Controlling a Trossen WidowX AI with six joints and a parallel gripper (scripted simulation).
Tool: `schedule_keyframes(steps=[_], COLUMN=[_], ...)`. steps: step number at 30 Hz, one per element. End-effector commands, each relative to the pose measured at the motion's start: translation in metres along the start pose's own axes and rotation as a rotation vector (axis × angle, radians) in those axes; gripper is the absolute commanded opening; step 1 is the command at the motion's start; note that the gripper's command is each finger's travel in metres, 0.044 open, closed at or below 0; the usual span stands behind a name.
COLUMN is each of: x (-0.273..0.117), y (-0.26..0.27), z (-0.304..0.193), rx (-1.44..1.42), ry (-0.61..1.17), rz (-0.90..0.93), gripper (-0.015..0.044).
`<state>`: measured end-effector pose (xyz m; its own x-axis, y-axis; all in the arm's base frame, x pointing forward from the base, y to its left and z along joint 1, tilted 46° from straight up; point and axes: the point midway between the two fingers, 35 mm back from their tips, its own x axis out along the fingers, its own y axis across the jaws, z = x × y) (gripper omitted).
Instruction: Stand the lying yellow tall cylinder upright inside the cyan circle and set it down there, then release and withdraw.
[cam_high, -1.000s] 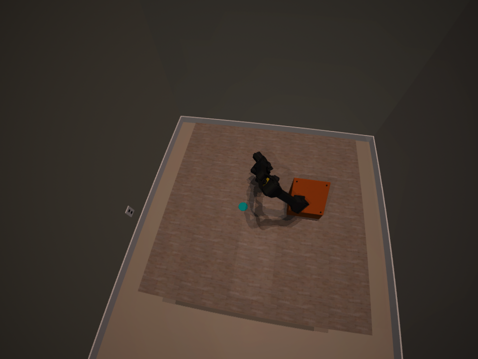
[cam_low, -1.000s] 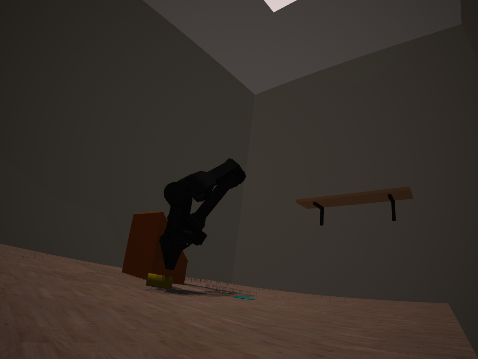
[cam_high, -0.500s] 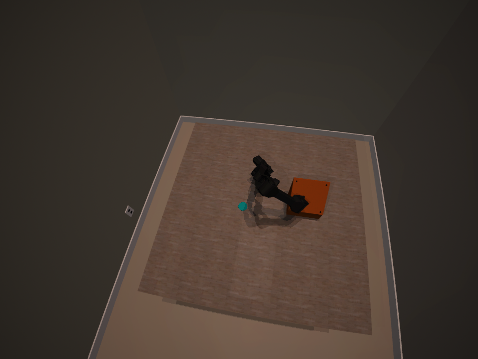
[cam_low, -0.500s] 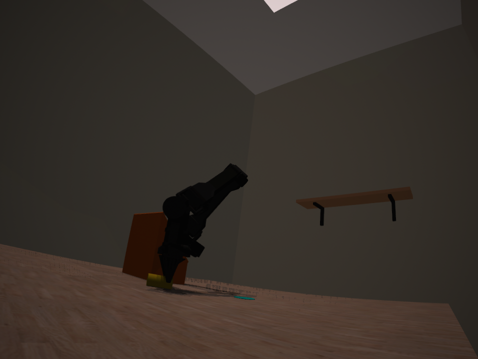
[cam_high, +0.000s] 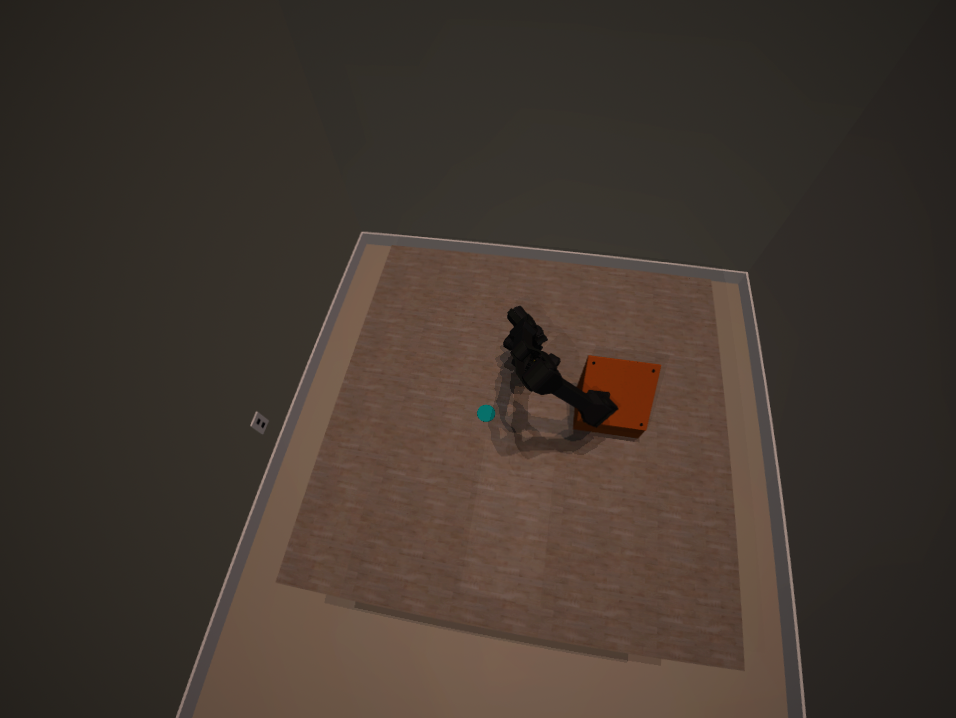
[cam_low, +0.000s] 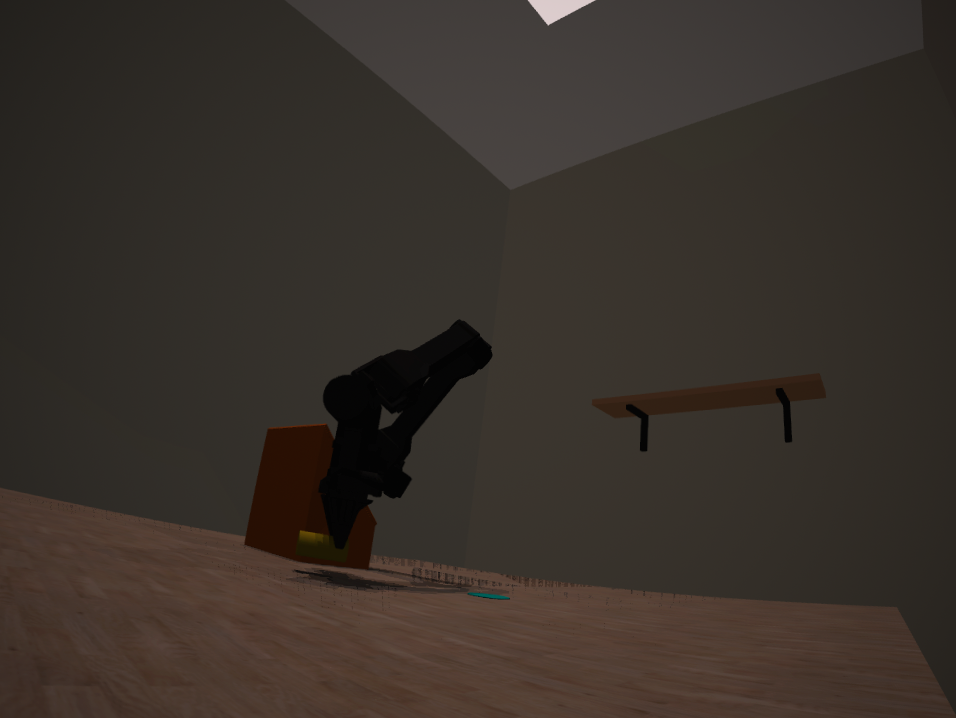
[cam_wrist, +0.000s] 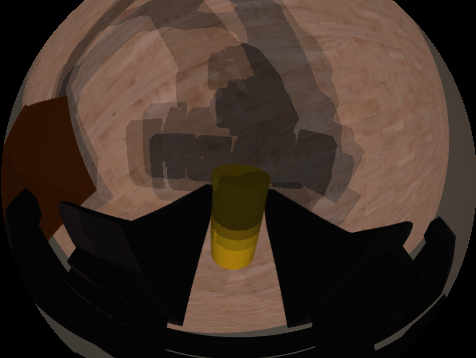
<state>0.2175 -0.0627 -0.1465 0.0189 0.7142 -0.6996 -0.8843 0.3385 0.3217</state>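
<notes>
The yellow tall cylinder (cam_wrist: 238, 223) (cam_low: 315, 545) is held on its side just above the wooden floor, close in front of the orange block. My gripper (cam_wrist: 239, 194) (cam_low: 338, 542) points straight down and is shut on it, one black finger on each side of its round body. In the overhead view the black arm (cam_high: 533, 363) hides both the cylinder and the fingers. The cyan circle (cam_high: 484, 413) (cam_low: 489, 595) is a flat disc on the floor, empty, a short way off from the gripper.
The orange block (cam_high: 622, 386) (cam_low: 282, 486) (cam_wrist: 40, 161) bears the arm's base and stands right beside the cylinder. A grey raised border (cam_high: 324, 340) runs around the floor. A wooden shelf (cam_low: 711, 395) hangs on the far wall.
</notes>
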Motion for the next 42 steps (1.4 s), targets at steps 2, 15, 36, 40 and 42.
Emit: schedule_keyframes(steps=[2, 15, 36, 40, 42], x=[-0.019, -0.059, -0.093, -0.095, -0.096], y=[-0.004, -0.003, -0.008, -0.012, -0.014], z=[-0.001, -0.001, 0.020, 0.030, 0.036], rx=[-0.011, -0.011, 0.145, 0.220, 0.258], ry=[0.009, 0.009, 0.035, 0.043, 0.046], rz=[-0.010, -0.010, -0.016, -0.021, -0.023], gripper=[0.0105, 0.0105, 0.0105, 0.0105, 0.0105])
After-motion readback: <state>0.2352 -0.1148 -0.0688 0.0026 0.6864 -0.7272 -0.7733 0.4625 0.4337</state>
